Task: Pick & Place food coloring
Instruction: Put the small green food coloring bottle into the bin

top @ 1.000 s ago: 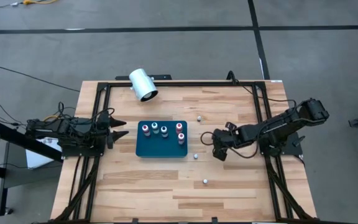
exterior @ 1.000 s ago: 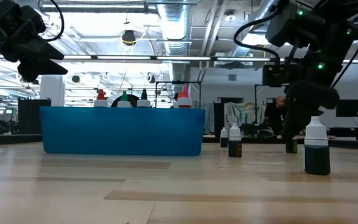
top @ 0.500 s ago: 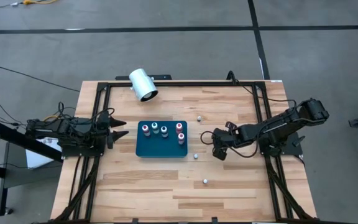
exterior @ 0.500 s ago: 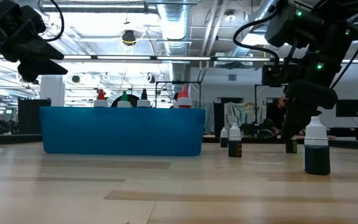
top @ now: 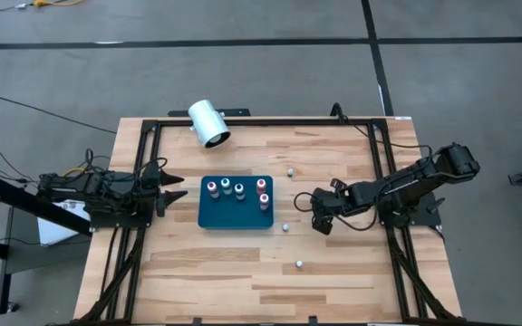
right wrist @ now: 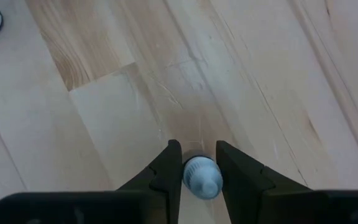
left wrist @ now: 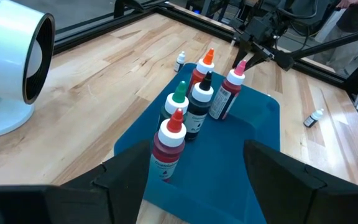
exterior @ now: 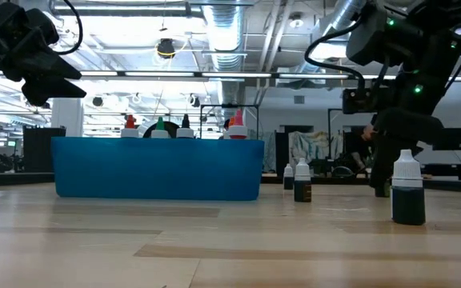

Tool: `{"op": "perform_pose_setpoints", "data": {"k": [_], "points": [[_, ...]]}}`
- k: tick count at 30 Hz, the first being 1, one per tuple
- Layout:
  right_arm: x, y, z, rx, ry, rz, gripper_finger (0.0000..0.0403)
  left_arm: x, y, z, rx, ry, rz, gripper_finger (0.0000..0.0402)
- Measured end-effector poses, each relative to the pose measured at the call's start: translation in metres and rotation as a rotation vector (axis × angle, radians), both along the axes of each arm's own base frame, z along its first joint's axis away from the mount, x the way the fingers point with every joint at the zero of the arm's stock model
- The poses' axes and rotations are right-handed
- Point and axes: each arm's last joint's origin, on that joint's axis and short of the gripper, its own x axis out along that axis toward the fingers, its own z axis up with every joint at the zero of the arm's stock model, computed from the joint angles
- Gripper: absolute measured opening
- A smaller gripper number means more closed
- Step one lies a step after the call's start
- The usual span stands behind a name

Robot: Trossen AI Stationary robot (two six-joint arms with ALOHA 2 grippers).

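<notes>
High view: the teal tray (top: 236, 217) at table centre carries five food coloring bottles (top: 239, 190); three loose bottles (top: 285, 227) stand on the wood to its right, with the right gripper (top: 319, 212) beside them and the left gripper (top: 172, 189) waiting left of the tray. Left wrist view: its fingers (left wrist: 278, 174) stand spread, facing the tray. Right wrist view: the fingers (right wrist: 166, 171) pinch a white-capped bottle (right wrist: 202, 177) above the boards.

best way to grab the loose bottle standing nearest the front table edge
From straight above, fingers closing on the white neck and cap of the white-capped bottle. It stands upright alone on the table, clear all round, and its narrow top fits a small end effector opening.
</notes>
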Motion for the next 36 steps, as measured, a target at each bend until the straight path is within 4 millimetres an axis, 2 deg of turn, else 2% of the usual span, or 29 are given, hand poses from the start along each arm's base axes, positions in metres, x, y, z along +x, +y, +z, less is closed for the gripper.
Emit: {"op": "perform_pose_setpoints", "data": {"k": [6, 13, 27, 36], "points": [[0.0, 0.0, 0.0, 0.0, 0.0, 0.0, 0.0085, 0.0, 0.0, 0.0, 0.0, -0.002, 0.0, 0.025], [0.001, 0.0, 0.0, 0.003, -0.009, 0.0, 0.0064, 0.0, 0.0, 0.0, 0.0, -0.002, 0.0, 0.025], [0.006, -0.009, 0.003, 0.098, -0.04, -0.043, 0.0064, 0.0, 0.0, 0.0, -0.001, -0.002, 0.0, 0.025], [0.025, -0.006, 0.027, 0.125, -0.102, 0.053, 0.0064, 0.0, 0.0, 0.0, -0.003, -0.003, 0.001, 0.025]]}}
